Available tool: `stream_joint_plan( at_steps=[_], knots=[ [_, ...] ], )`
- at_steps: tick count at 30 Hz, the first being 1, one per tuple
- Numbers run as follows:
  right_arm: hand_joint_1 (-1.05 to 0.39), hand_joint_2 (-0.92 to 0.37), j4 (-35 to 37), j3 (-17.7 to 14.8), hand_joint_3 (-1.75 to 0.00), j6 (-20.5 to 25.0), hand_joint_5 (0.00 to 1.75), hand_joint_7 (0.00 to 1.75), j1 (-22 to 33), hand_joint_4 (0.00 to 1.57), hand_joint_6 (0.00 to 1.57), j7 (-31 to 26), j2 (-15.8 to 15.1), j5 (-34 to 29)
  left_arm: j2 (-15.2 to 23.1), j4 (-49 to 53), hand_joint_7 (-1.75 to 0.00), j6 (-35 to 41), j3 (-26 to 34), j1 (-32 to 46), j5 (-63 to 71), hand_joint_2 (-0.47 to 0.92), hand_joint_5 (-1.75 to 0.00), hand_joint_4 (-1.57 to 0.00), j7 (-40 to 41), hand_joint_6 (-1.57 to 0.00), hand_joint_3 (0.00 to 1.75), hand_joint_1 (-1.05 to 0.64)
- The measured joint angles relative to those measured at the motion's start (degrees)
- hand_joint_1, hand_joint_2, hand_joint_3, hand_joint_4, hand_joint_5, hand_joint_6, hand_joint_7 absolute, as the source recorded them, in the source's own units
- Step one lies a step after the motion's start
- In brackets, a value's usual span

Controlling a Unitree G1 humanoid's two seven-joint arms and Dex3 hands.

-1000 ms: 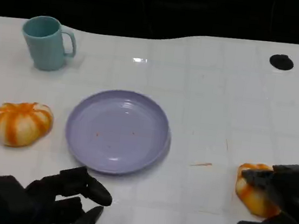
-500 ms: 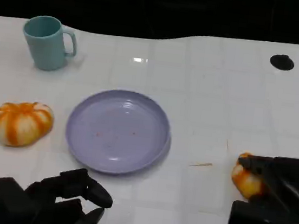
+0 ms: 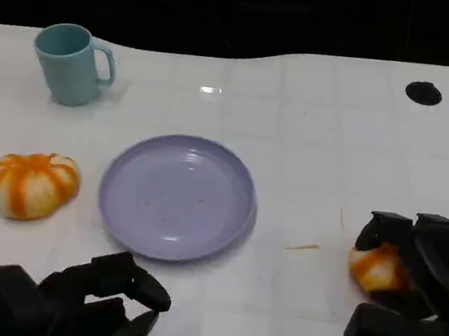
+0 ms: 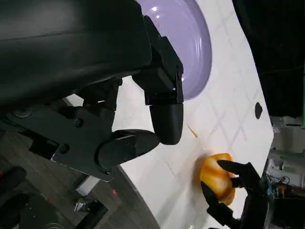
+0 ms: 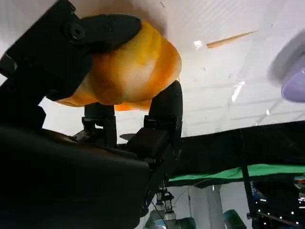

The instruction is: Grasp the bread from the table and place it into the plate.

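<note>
Right robot hand's got the bread, plate's waiting.

The right robot hand (image 3: 408,272) sits at the near right of the white surface (image 3: 333,149) with its black fingers (image 5: 102,31) wrapped around an orange-and-white bread roll (image 3: 376,267); the right wrist view shows the fingers clamped over and under it. Can't really tell if the roll is off the surface or resting on it. The left robot hand (image 3: 102,296) is down at the near left, fingers loosely curled, holding nothing. The purple plate (image 3: 177,196) is in the middle, well apart from the held roll, with just a few crumbs in it. A second striped roll (image 3: 32,185) lies left of the plate, and a teal mug (image 3: 71,64) stands further back on the left. There's a small black disc (image 3: 422,93) at the far right.
</note>
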Motion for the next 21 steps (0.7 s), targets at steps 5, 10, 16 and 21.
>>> stream_joint_plan(
  at_steps=[5, 10, 16, 21],
  knots=[
    [-0.04, -0.38, -0.2, -0.1, -1.14, -0.6, 1.75, 1.33, -0.3, 0.93, 0.89, -0.7, 0.0, 1.1, 0.0, 0.0, -1.30, 0.2, 0.0, -0.2, 0.1, 0.77, -1.75, -0.66, 0.0, -0.60, 0.71, -0.25],
    [-0.05, -0.34, -0.6, -0.2, -1.16, -2.1, 1.75, 1.30, -0.7, 0.94, 0.91, -2.6, 0.2, 1.3, 0.0, 0.0, -1.31, 0.2, 0.0, -0.3, 0.1, 0.77, -1.75, -0.65, 0.0, -0.59, 0.72, -0.24],
    [-0.04, -0.27, -1.0, -0.2, -1.28, -4.6, 1.75, 1.55, -1.3, 0.95, 0.81, -4.5, 0.3, 1.5, -0.1, 0.0, -1.32, 0.5, 0.0, -0.5, 0.1, 0.77, -1.75, -0.63, 0.0, -0.59, 0.72, -0.25],
    [-0.09, -0.32, -2.5, -0.1, -1.18, -6.0, 1.75, 1.64, -1.7, 0.95, 0.75, -4.6, 1.2, 1.9, -0.2, 0.0, -1.33, 0.2, -0.4, -0.7, 0.5, 0.77, -1.75, -0.66, 0.0, -0.59, 0.73, -0.24]
  ],
)
